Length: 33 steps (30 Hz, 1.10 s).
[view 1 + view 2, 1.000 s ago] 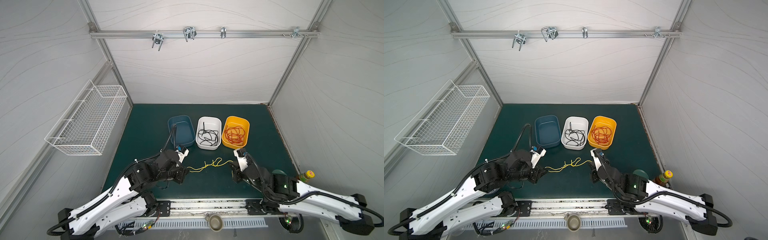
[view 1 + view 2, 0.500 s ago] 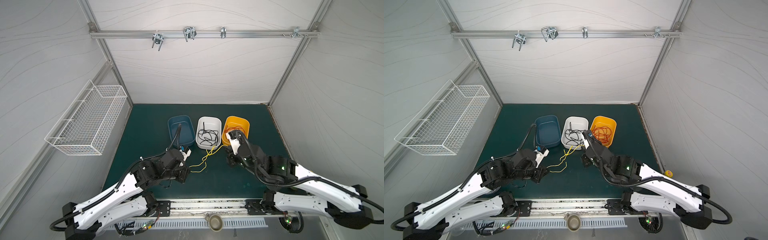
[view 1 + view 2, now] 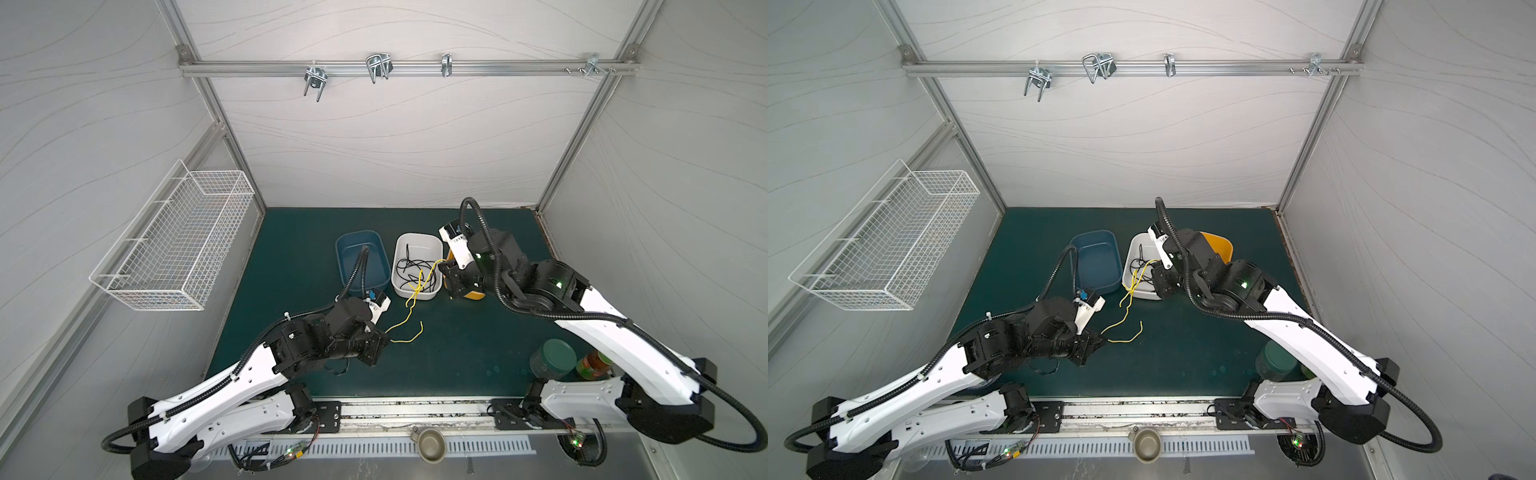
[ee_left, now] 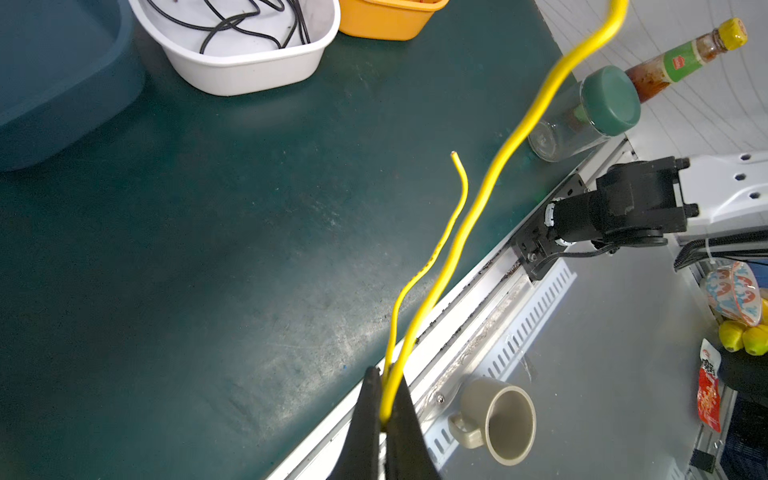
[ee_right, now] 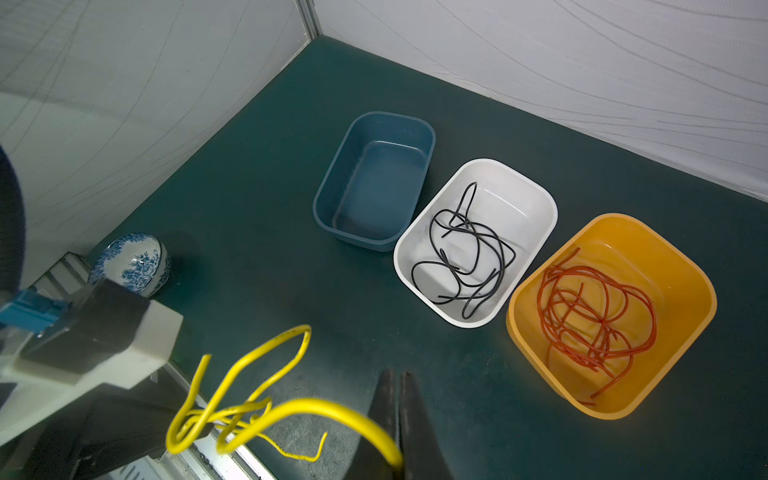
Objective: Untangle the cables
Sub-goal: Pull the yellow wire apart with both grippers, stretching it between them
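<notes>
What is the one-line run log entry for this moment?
left gripper: shut on yellow cables | right gripper: shut on yellow cables | black cables: in white tub | red cables: in orange tub

We see bright, even, diffuse light and only soft shadows. The worktop (image 4: 249, 249) carries a pale sheen near its front edge. Close to the right wrist lens the yellow cable (image 5: 332, 409) blurs. In both top views straight lines bow toward the edges.

A wire basket (image 3: 174, 245) hangs on the left wall, with hooks (image 3: 377, 68) on a rail (image 3: 519, 68) across the back. On the green mat (image 3: 457, 353) three tubs sit side by side — blue tub (image 5: 374, 187), white tub (image 5: 519, 195), orange tub (image 5: 665, 270). At the front right a green-lidded jar (image 3: 555, 357) stands beside a sauce bottle (image 4: 685, 58). A mug (image 4: 498, 419) sits just off the mat.
</notes>
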{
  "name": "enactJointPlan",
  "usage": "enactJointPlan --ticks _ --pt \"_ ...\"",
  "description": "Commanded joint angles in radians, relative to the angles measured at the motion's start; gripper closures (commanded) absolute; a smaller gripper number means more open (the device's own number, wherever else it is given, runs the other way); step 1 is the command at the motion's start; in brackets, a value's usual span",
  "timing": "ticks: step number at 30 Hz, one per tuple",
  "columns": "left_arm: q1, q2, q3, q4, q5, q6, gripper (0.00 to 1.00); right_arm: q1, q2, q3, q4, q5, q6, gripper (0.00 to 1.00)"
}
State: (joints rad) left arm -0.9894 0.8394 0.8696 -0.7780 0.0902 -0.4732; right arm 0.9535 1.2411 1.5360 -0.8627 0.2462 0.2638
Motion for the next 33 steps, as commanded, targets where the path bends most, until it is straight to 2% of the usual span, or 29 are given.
enactJointPlan --ticks 1,6,12,19,25,33 --pt "-0.022 0.003 0.006 -0.084 0.047 0.017 1.0 -0.036 0.019 0.062 0.004 -0.032 -0.006 1.0" --pt "-0.038 0.004 0.012 -0.076 0.096 0.027 1.0 -0.009 -0.001 -0.04 0.049 -0.074 0.028 1.0" --pt "-0.037 0.019 0.03 -0.07 0.159 0.03 1.0 0.101 -0.023 -0.163 0.147 -0.035 0.047 1.0" --pt "-0.037 0.011 0.039 -0.054 0.192 0.019 1.0 0.167 -0.062 -0.286 0.195 0.065 0.095 1.0" --pt "-0.035 0.004 0.038 -0.089 0.137 0.004 1.0 0.237 -0.153 -0.407 0.247 0.109 0.149 1.0" --pt "-0.034 0.015 0.041 -0.078 0.05 -0.022 1.0 0.33 -0.201 -0.512 0.275 0.09 0.226 1.0"
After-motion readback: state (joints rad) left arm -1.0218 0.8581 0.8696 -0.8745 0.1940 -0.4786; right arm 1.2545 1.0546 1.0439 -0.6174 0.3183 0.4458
